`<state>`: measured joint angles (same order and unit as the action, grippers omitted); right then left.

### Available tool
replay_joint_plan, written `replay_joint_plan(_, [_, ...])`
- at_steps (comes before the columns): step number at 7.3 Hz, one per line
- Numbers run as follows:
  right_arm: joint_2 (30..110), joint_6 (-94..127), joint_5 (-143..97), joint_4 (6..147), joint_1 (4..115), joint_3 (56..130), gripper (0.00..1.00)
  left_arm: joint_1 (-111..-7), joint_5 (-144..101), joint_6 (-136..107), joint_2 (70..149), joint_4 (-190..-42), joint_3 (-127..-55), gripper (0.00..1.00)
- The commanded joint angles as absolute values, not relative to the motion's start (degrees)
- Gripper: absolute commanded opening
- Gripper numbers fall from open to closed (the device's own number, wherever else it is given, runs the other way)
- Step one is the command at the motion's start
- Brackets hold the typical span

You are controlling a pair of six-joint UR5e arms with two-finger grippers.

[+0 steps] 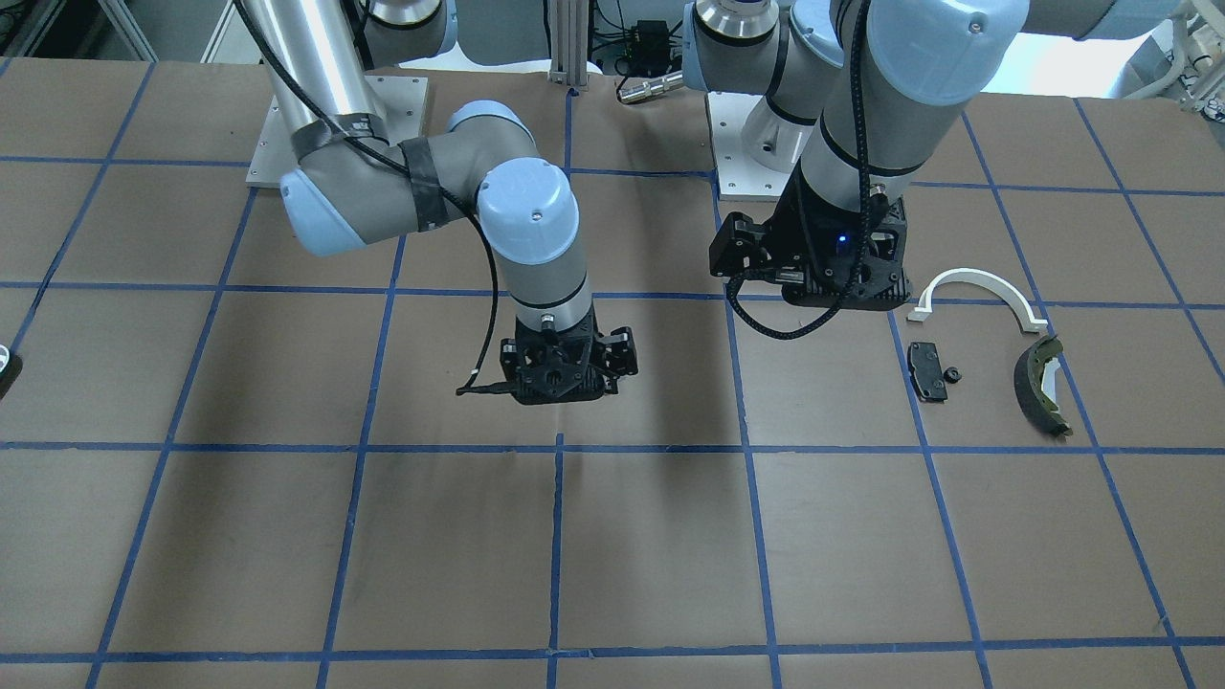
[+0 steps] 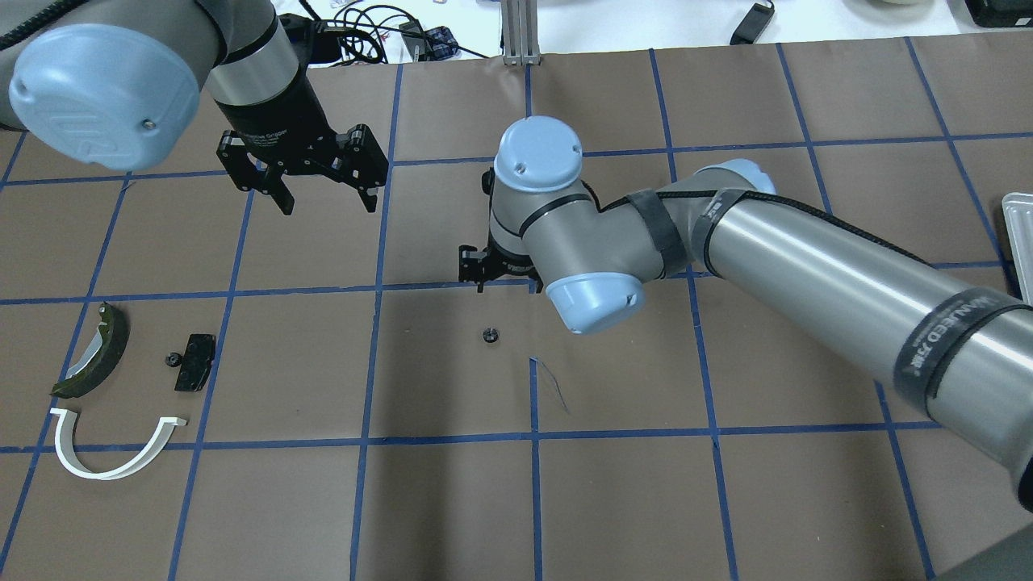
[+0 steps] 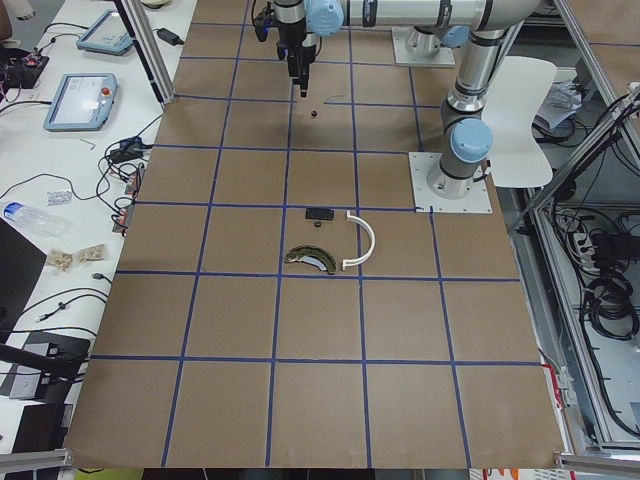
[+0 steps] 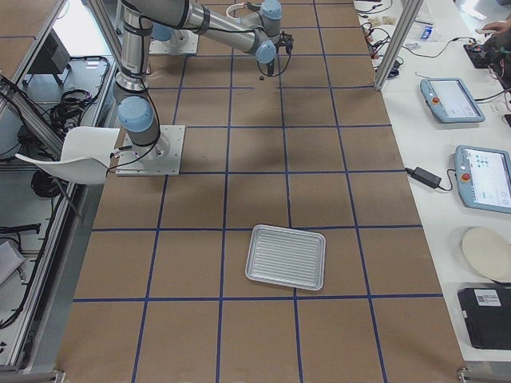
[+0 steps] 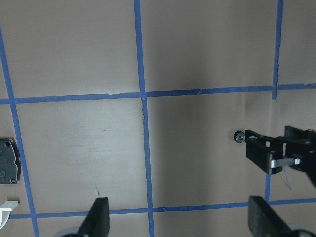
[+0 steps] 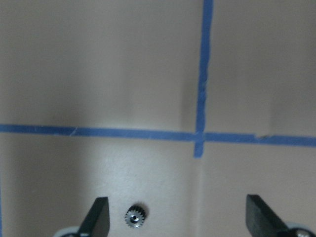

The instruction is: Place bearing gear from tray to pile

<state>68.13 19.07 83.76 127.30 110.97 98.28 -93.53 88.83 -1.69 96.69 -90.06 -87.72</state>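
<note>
The bearing gear is a small dark toothed wheel lying on the brown table, away from the tray. My right gripper is open and empty above it; in the right wrist view the gear lies just inside the left fingertip. My left gripper is open and empty, hovering over the table. The pile holds a black pad, an olive brake shoe, a white arc and a small black gear beside the pad.
The ribbed metal tray looks empty and sits far off toward the robot's right end of the table; its edge shows in the overhead view. Blue tape lines grid the table. Cables and tablets lie beyond the far table edge.
</note>
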Motion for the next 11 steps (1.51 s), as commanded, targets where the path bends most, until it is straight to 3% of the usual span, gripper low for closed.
replay_joint_plan(1, [73.8, 5.1, 85.5, 110.8, 102.2, 90.1, 1.00, -94.3, 88.7, -7.0, 97.4, -88.3, -90.8, 1.00])
replay_joint_plan(5, [75.9, -6.7, 93.4, 94.5, 93.6, 77.5, 1.00, -106.9, 89.3, -23.2, 109.0, -59.7, -100.3, 1.00])
replay_joint_plan(8, [77.3, -6.2, 92.8, 91.6, 92.2, 77.8, 1.00, -109.6, 89.3, -22.7, 117.0, -55.0, -101.8, 1.00])
replay_joint_plan(11, [78.8, -6.8, 92.7, 90.2, 91.2, 80.2, 1.00, -109.9, 89.3, -21.3, 117.3, -54.9, -103.5, 1.00])
